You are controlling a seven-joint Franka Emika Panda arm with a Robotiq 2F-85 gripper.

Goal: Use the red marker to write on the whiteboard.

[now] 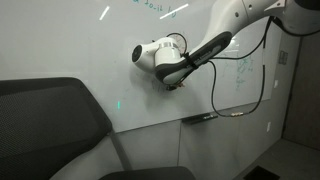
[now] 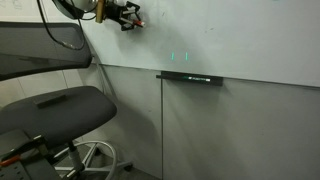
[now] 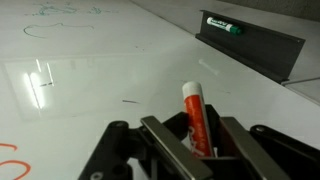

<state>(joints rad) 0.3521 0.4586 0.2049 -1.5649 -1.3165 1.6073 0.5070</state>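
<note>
Across the whole wrist view we see the whiteboard, a glossy white sheet that mirrors the ceiling lights. At its left edge sits an orange curl, and faint green scribbles run along the far left. A short dark stroke lies left of centre. Towards the middle, the gripper is clenched on the red marker, a finger pressed to each side of the barrel. The marker's white end points away from the wrist at the board, just right of that stroke; we cannot tell whether it touches. On the far right, a dark tray carries a green marker.

In an exterior view the board fills the wall from the left, with the gripper pressed close against it right of centre, above the tray. In an exterior view the gripper is high on the left, the board stretching away to its right.
</note>
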